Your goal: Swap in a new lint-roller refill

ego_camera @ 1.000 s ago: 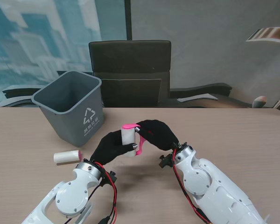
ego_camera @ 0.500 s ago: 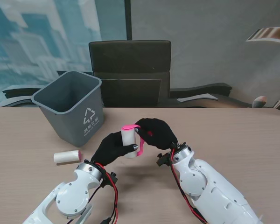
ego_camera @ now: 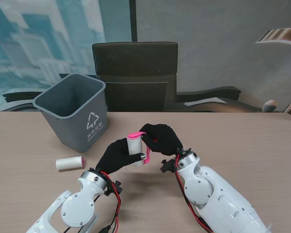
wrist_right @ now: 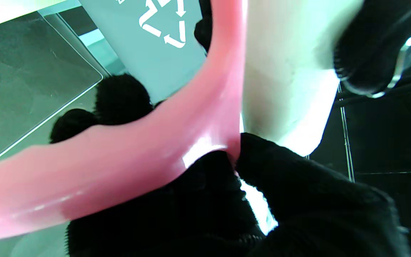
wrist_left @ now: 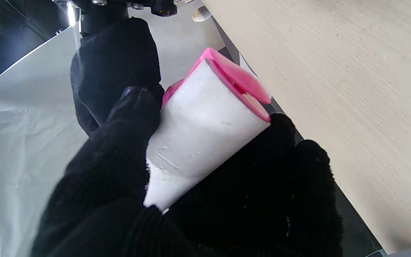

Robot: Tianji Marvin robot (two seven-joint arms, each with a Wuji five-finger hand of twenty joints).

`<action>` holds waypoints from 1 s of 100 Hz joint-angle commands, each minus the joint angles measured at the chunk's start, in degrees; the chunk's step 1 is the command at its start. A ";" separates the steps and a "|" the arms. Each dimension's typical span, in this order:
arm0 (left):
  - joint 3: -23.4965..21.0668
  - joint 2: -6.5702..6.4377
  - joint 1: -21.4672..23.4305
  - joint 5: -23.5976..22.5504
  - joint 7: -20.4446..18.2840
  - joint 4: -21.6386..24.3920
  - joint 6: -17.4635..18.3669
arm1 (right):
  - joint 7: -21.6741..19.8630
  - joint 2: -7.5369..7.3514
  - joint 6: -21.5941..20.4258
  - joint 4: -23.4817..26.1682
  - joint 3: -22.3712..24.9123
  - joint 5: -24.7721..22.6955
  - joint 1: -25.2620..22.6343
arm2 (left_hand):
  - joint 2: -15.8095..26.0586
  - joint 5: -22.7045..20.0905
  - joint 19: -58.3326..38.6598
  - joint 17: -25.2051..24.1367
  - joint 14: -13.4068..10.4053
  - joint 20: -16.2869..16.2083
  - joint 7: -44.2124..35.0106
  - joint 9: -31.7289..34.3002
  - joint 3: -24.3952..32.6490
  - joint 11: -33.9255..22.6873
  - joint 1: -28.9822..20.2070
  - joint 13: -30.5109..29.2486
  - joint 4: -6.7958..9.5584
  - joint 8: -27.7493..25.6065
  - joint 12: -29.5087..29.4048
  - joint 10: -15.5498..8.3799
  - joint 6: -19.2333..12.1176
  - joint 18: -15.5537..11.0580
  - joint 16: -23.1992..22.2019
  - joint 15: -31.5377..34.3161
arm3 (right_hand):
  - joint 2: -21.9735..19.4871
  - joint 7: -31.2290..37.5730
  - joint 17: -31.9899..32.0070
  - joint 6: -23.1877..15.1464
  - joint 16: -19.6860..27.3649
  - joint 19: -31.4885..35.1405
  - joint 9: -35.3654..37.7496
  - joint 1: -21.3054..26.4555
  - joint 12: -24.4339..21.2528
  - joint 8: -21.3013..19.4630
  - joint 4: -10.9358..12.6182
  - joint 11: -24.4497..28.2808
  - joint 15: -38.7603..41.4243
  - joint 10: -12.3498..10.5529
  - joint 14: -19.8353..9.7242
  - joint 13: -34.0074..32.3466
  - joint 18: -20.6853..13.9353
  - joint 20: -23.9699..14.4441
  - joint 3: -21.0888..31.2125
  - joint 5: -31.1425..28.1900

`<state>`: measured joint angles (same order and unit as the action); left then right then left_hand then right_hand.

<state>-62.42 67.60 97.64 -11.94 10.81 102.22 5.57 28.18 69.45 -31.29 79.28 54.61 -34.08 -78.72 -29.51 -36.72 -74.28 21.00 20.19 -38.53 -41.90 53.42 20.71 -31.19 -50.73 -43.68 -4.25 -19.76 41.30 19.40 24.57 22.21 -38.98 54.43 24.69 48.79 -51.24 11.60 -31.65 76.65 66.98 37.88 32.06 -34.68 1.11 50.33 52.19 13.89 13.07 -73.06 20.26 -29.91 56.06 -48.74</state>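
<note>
From the stand, the left hand [ego_camera: 117, 156] clasps the white refill [ego_camera: 134, 148] upright; the right hand [ego_camera: 161, 139] grips the pink handle [ego_camera: 146, 154] beside it, both held over the table [ego_camera: 242, 141], near the grey bin [ego_camera: 76, 110]. A spare roll [ego_camera: 70, 162] lies just nearer to me than the bin.

Left wrist: fingers [wrist_left: 127, 142] wrap the refill [wrist_left: 198, 132], its pink cap [wrist_left: 237, 80] showing.

Right wrist: fingers [wrist_right: 298, 200] pinch the handle [wrist_right: 127, 157].

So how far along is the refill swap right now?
In hand: left hand grips the white roll on the pink roller frame, which the right hand holds. Whether it's seated is unclear. A second roll lies beside the bin.
</note>
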 commanded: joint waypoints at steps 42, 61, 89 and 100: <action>0.82 -0.02 -1.06 -6.03 1.53 -0.94 3.42 | -11.45 -0.43 1.16 3.23 0.13 10.28 -2.34 | 5.36 -1.00 -2.28 -1.55 0.35 -1.11 -13.51 1.49 14.14 -7.64 -12.75 -0.86 9.42 -4.02 9.44 -2.23 -14.67 -2.41 -5.30 8.51 | -5.47 7.65 -17.67 5.75 -18.53 42.63 16.48 -1.88 8.85 -7.58 0.89 22.02 46.63 1.74 -17.19 -2.31 -18.11 -9.68 3.40 -18.06; 0.75 -0.08 -1.17 -8.25 2.55 -1.47 4.90 | -16.72 -1.42 2.16 3.83 0.20 13.54 -2.25 | 5.35 -0.92 -2.46 -1.54 0.41 -1.28 -13.68 1.47 14.19 -7.78 -12.69 -1.00 9.70 -4.36 9.98 -2.19 -14.52 -2.28 -5.71 8.87 | -8.08 9.01 -19.42 4.00 -27.29 43.33 16.43 -5.43 13.88 -13.22 2.45 33.82 51.70 1.39 -21.24 -2.33 -21.85 -20.25 -0.36 -27.10; 0.72 -0.12 -1.50 -10.66 3.74 -2.28 6.43 | -21.24 -2.37 2.65 4.41 0.43 16.44 -2.43 | 4.33 -1.07 -2.89 -0.91 -0.11 -1.56 -14.47 2.37 15.94 -8.33 -10.56 -1.88 11.88 -4.97 10.67 -2.67 -14.99 -2.51 -6.18 9.35 | -12.86 10.81 -19.71 0.96 -33.34 43.33 16.27 -8.01 16.89 -9.40 -1.73 39.13 51.49 -0.65 -23.84 -2.53 -22.46 -23.42 -8.18 -27.28; 0.38 -0.14 -1.52 -11.09 3.92 -2.30 6.35 | -18.70 -2.25 1.62 4.05 1.10 12.59 -2.58 | 4.23 -1.35 -2.92 -0.77 -0.11 -1.57 -13.93 2.46 16.06 -7.84 -9.93 -1.96 11.87 -4.33 9.64 -2.63 -14.63 -2.52 -5.85 8.77 | -4.02 6.41 -19.68 -2.29 -33.68 43.33 16.25 -8.73 17.27 -8.88 -0.04 38.57 50.60 -3.81 -27.69 -2.71 -24.52 -21.33 -6.11 -26.37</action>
<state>-61.43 67.24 96.41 -22.76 15.09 99.59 12.23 8.43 66.87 -28.42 83.20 55.67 -18.60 -80.37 -31.98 -36.18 -75.55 20.88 20.11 -39.41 -48.70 53.42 20.62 -35.15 -50.17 -43.68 -2.04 -22.35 48.52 19.49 22.83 22.60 -43.88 60.32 14.39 55.17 -63.44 9.76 -58.27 100.99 78.77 30.66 46.16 -44.00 3.93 73.97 82.57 10.54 12.83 -75.70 20.21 -49.48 52.66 -66.93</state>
